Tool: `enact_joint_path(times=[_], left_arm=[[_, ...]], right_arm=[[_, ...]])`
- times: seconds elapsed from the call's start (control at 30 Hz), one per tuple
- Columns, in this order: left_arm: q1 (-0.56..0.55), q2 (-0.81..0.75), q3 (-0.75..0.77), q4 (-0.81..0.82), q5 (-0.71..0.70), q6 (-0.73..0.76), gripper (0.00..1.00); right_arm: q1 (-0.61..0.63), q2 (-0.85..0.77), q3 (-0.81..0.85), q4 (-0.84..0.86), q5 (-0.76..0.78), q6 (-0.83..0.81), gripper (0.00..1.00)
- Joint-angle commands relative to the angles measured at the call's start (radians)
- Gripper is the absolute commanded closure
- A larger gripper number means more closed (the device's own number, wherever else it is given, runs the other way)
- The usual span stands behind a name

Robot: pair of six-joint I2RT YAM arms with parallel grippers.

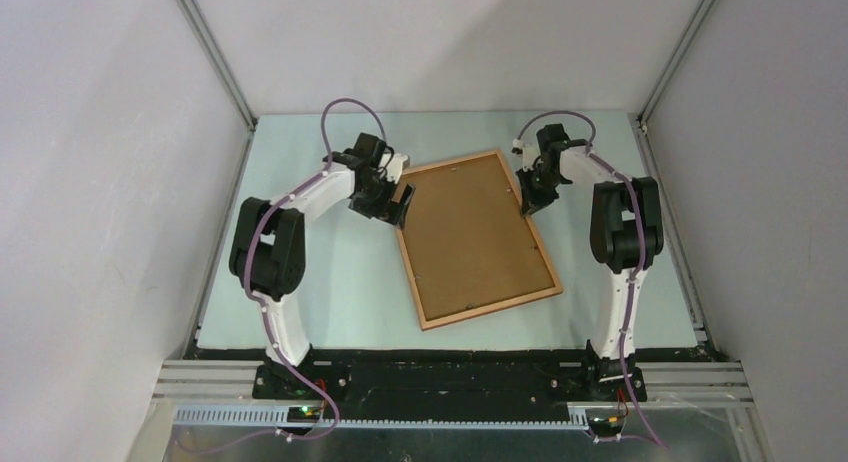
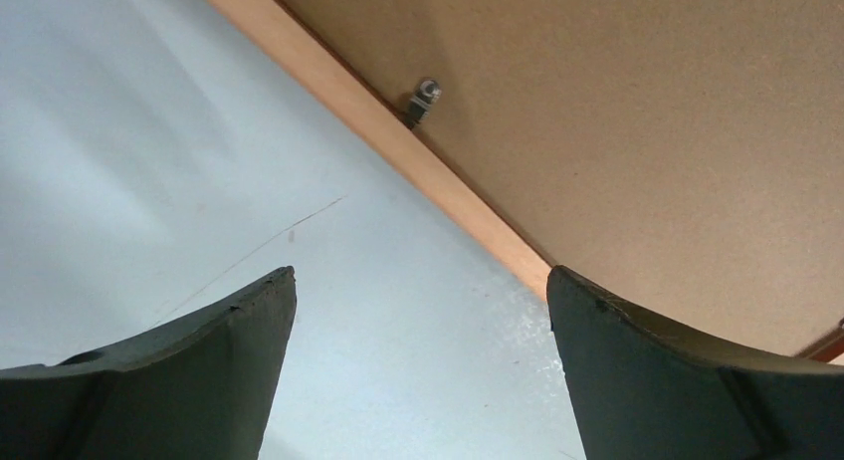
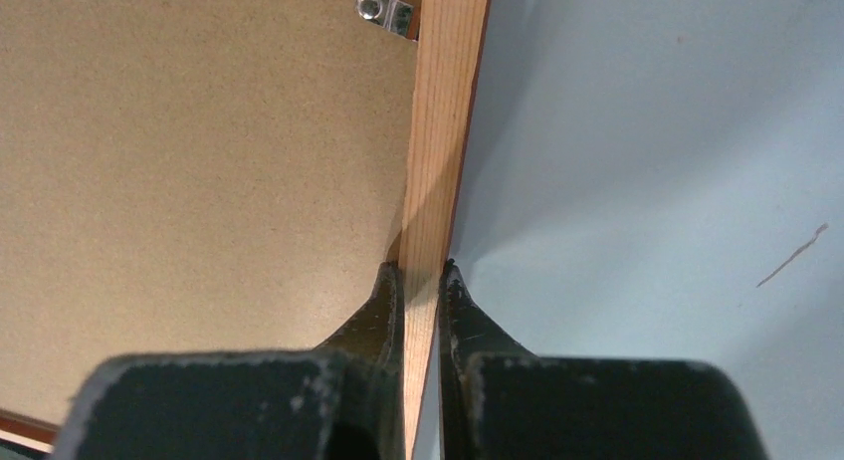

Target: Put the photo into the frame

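The frame (image 1: 491, 309) lies face down and askew in the middle of the pale blue-grey desk (image 1: 320, 282), its far end swung to the left; a flat brown backing board (image 1: 476, 237), matt and finely speckled like pressed fibre, fills the opening, so the photo cannot be seen anywhere, whether it sits under the board or out of view. The right gripper (image 3: 423, 269) is clamped on the far half of the frame's right rail, one dark finger inside against the board, the other on the outer side; this pinch probably serves to steady or shift the frame. The rail is narrow pale wood with straight grain and an orange-brown outer edge; a small metal turn clip (image 3: 386, 10) sits at its inner edge, pinning the board. The left gripper (image 2: 420, 281) hangs with its fingers wide apart, holding nothing, straddling the left rail from above, a second clip (image 2: 423, 99) just beyond; it looks placed to take the opposite side or work that clip. If the photo is not yet inside, the board must come out first.
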Motion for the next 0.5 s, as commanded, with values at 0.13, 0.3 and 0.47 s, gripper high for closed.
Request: enact_joint_path(times=[0.13, 0.3, 0.47], left_arm=[[0.030, -0.102, -0.012, 0.002, -0.036, 0.116, 0.00], [0.030, -0.099, -0.028, 0.003, -0.054, 0.120, 0.00], [0.031, -0.098, -0.037, 0.003, -0.055, 0.108, 0.00]], right_arm=[[0.030, 0.099, 0.204, -0.100, -0.061, -0.272, 1.00], [0.042, 0.203, 0.367, -0.216, -0.104, -0.393, 1.00], [0.064, 0.262, 0.455, -0.286, -0.134, -0.501, 1.00]])
